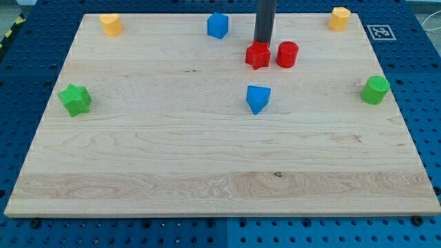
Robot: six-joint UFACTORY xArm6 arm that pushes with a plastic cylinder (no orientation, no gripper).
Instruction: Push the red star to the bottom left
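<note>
The red star (pixel 258 56) lies on the wooden board (pixel 172 165) near the view's top, right of centre. My tip (pixel 262 43) stands right behind it, at its top edge, touching or almost touching it. A red cylinder (pixel 286 54) sits just to the star's right, with a narrow gap between them. The board's bottom-left corner is far from the star.
A blue block (pixel 258 98) lies below the star. A blue cube (pixel 217 25) is at the top, left of my rod. Yellow blocks sit at the top left (pixel 110 24) and top right (pixel 338 18). A green star (pixel 74 99) is at the left, a green cylinder (pixel 375 90) at the right.
</note>
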